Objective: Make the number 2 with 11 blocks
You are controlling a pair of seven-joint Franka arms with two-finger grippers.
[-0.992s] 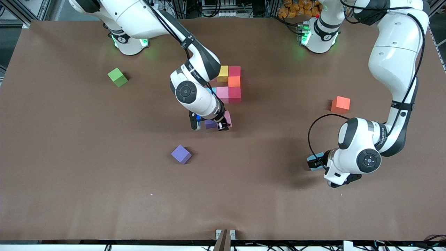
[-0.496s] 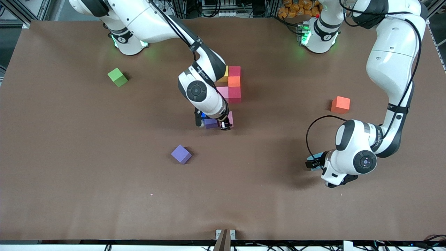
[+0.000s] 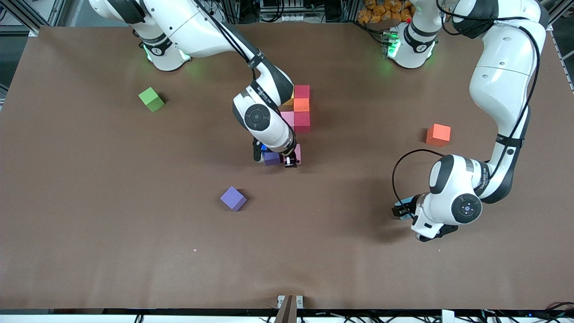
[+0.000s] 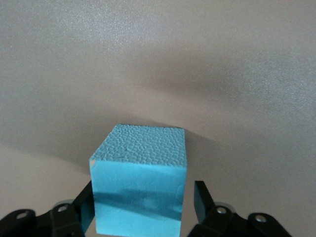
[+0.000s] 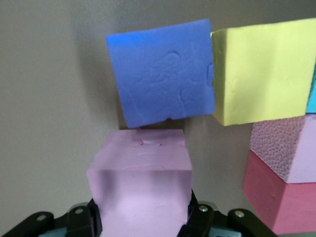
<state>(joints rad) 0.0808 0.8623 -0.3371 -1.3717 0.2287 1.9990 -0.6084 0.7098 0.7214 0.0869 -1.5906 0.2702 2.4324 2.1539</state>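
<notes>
My right gripper (image 3: 292,158) is shut on a pink block (image 5: 140,173) and holds it low at the table, beside a purple block (image 3: 271,158) at the cluster's edge nearest the front camera. The cluster shows red (image 3: 302,91), orange (image 3: 301,105), pink (image 3: 287,118) and red (image 3: 302,122) blocks. My right arm hides most of a yellow block (image 5: 261,69). Toward the left arm's end, my left gripper (image 3: 400,210) is down at the table and straddles a light blue block (image 4: 140,168). One finger stands by its side and the other finger (image 4: 200,195) is a small gap away.
A loose purple block (image 3: 233,198) lies nearer the front camera than the cluster. An orange-red block (image 3: 438,134) sits toward the left arm's end, farther from the camera than my left gripper. A green cube (image 3: 151,99) rests toward the right arm's end.
My right gripper has lowered the pink block a little, beside the purple block. My left gripper's fingers have narrowed around the light blue block.
</notes>
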